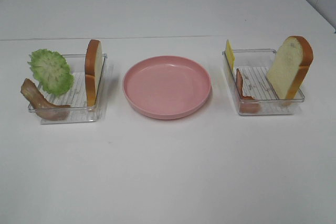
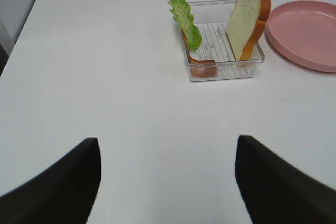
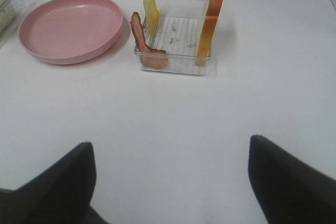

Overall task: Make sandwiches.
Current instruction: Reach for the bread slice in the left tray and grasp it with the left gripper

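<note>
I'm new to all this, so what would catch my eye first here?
A round pink plate sits bare in the middle. The clear left tray holds ruffled lettuce, a bacon strip and an upright bread slice; the right tray holds a yellow cheese slice, a second bacon strip and a leaning second bread slice.

White worktop (image 1: 168, 182), pink plate (image 1: 167, 86), clear trays of coloured toy food.
The plate is one plain, even pink with no pattern; the left-edge tray (image 1: 68, 116) is clear plastic with a ribbed, striped floor; in it the lettuce (image 1: 51, 70) is bright green with paler veins, the left bacon (image 1: 39, 100) a streaky reddish-brown, the left bread (image 1: 93, 72) orange-brown at the crust and creamy white on its face; the right-edge tray (image 1: 268, 108) is clear and striped likewise; its cheese (image 1: 229, 54) is plain yellow, the right bacon (image 1: 242, 90) red-brown, the right bread (image 1: 290, 66) cream-white with an orange-brown crust.
</note>
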You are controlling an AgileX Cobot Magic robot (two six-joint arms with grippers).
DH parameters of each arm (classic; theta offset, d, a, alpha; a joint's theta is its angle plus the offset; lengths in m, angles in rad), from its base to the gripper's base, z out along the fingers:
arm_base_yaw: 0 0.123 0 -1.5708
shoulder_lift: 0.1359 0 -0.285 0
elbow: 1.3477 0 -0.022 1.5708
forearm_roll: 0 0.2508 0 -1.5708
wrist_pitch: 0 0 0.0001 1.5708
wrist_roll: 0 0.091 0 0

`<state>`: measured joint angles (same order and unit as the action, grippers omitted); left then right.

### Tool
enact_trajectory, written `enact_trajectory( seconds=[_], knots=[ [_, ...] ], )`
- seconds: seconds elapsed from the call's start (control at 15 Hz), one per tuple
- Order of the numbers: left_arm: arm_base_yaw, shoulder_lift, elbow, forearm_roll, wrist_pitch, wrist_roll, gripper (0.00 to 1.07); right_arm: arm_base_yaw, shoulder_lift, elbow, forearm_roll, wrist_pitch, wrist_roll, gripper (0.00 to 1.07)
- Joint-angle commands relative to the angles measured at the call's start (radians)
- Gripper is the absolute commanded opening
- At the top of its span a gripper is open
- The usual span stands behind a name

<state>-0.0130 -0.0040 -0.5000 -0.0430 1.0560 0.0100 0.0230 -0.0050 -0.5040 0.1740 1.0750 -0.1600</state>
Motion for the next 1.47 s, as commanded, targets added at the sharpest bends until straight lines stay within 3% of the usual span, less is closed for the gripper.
enact_trajectory(
  seconds=[0.07, 1.47],
  knots=[
    [-0.002, -0.023, 0.002, -0.003, -0.012, 0.003, 0.69, -0.004, -0.017, -0.001, -0.001, -0.009, -0.008, 0.76],
    [-0.002, -0.023, 0.002, -0.003, -0.012, 0.003, 0.69, -0.004, -0.017, -0.001, -0.001, -0.009, -0.008, 0.76]
  ],
)
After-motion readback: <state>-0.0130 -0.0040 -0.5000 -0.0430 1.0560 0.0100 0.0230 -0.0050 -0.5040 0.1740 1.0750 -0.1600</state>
